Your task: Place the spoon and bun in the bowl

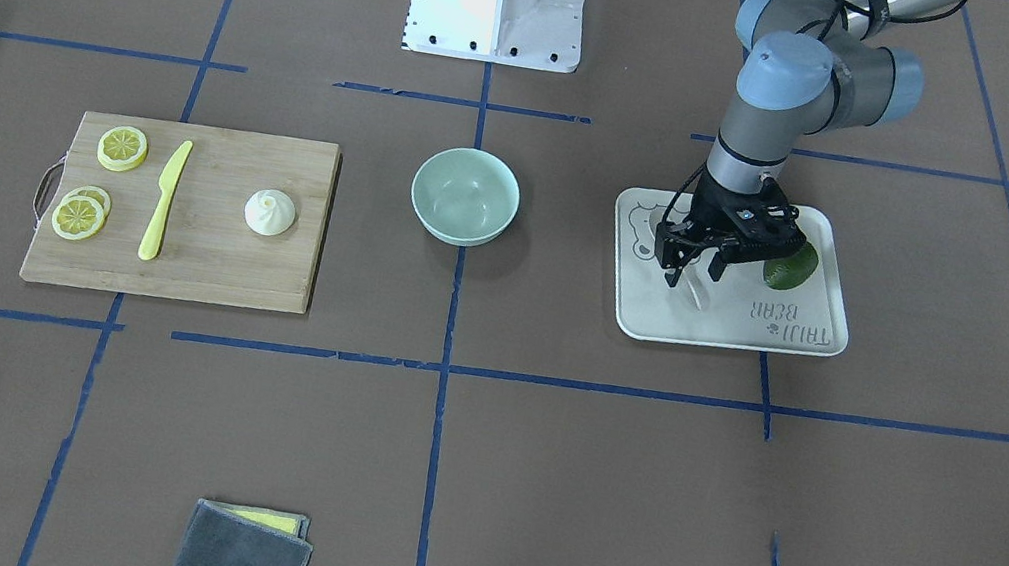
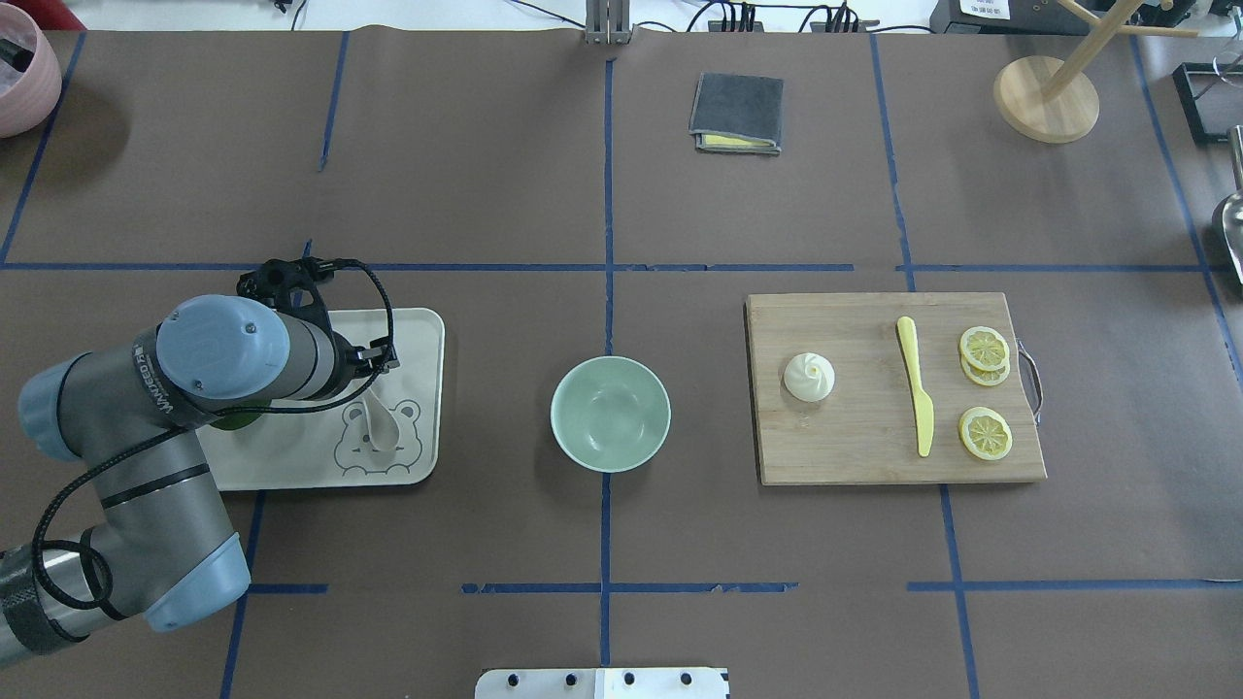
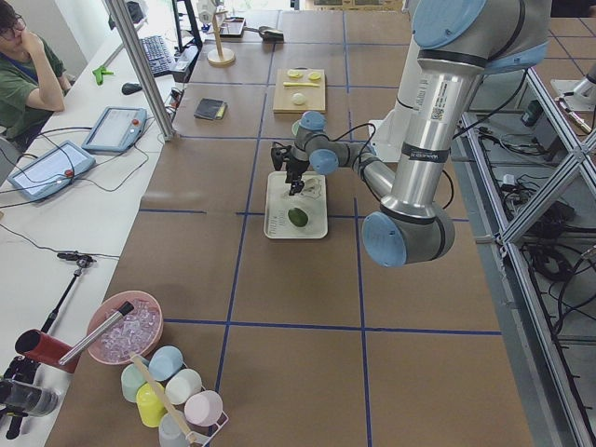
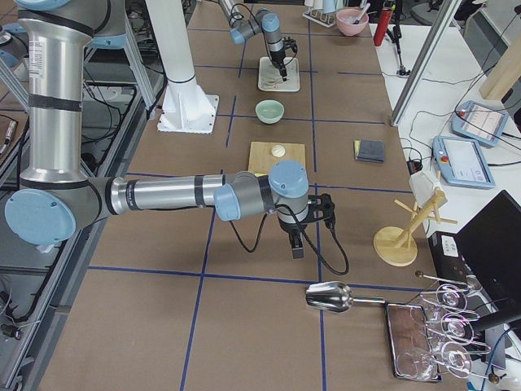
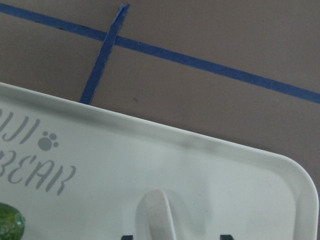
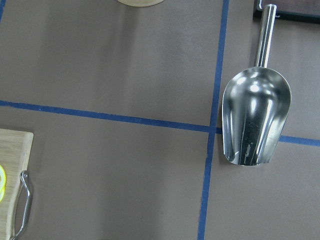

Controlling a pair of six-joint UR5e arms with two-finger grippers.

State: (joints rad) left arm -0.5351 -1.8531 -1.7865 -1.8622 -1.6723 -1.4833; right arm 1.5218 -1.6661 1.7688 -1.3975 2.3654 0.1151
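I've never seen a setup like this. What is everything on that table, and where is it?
bowl: one, mint green, table's middle, empty.
bun: one, white, on the board.
spoon: one, off-white, on the tray.
tray: one, white, left of the bowl.
avocado: one, dark green, on the tray.
board: one, wooden, right of the bowl.
knife: one, yellow, on the board.
lemon slices: three, yellow, on the board, two overlapping.
cloth: one, grey over yellow, far edge.
scoop: one, metal, table's right end.
left fingers: two, black, open astride the spoon's handle.
right fingers: black, near the scoop; open or shut, cannot tell.
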